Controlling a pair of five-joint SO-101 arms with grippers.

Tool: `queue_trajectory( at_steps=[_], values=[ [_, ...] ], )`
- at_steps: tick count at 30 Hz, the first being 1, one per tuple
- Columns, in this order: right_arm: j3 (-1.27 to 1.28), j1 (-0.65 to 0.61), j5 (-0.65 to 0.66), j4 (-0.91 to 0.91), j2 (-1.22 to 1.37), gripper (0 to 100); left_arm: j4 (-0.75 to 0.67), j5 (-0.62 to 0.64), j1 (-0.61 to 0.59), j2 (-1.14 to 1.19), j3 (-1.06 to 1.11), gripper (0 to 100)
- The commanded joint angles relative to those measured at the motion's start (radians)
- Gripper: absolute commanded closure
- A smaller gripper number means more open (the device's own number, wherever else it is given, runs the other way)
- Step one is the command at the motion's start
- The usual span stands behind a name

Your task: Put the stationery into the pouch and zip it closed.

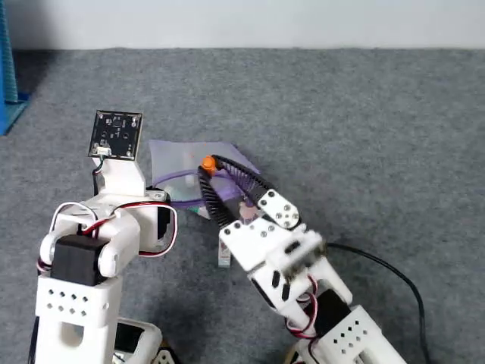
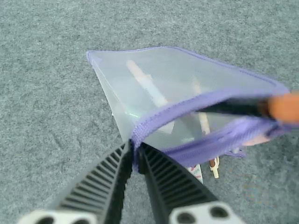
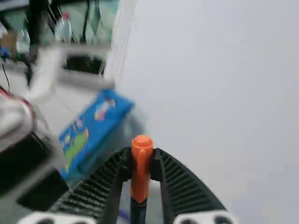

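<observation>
left pincer (image 2: pixel 134 156) is clenched on the pouch (image 2: pixel 154 88) at its stitched purple zip edge, middle of the table (image 1: pixel 379 114); likely the firmest hold on such limp film. right pincer (image 3: pixel 141 157) grasps a light, stiff orange-capped pen (image 3: pixel 142 143) at the mouth.

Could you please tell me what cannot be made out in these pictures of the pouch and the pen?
- High view: both arms cover part of the pouch, and its contents are too hazy to identify.
- Left wrist view: the pale items inside are hazy through the pouch wall, so what they are is unclear. The pen is blurred and cut off by the frame edge.
- Right wrist view: the pen's tip end runs out of frame between the fingers of the right gripper.
</observation>
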Motion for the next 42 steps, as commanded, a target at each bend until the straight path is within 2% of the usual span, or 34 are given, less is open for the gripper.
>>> queue_trajectory(
  at_steps=[1, 3, 5, 12, 19, 23, 28, 35, 42],
  values=[
    [-0.109, 0.070, -0.100, 0.254, -0.012, 73.8, 0.003, 0.008, -0.002, -0.002, -0.062, 99],
    [-0.169, 0.093, -0.155, 0.389, -0.015, 66.6, -0.002, 0.009, -0.002, -0.002, -0.064, 99],
    [-0.236, 0.107, -0.190, 0.498, -0.015, 65.5, -0.003, 0.009, -0.002, -0.002, -0.067, 99],
    [-0.404, 0.211, -0.281, 0.779, -0.005, 74.5, -0.002, 0.009, -0.012, -0.003, -0.067, 99],
    [-0.405, 0.262, -0.301, 0.966, 0.018, 81.6, 0.005, 0.006, -0.204, -0.003, -0.143, 99],
    [-0.413, 0.306, -0.334, 0.984, 0.166, 82.7, 0.035, 0.005, -0.265, -0.003, -0.183, 99],
    [-0.502, 0.315, -0.359, 0.984, 0.472, 82.7, 0.117, 0.005, -0.270, -0.003, -0.232, 99],
    [-0.767, 0.314, -0.427, 0.984, 0.898, 82.7, 0.132, 0.006, -0.270, -0.003, -0.251, 99],
    [-1.023, 0.285, -0.428, 0.984, 1.283, 82.8, 0.132, 0.008, -0.270, -0.003, -0.251, 99]
  ],
)
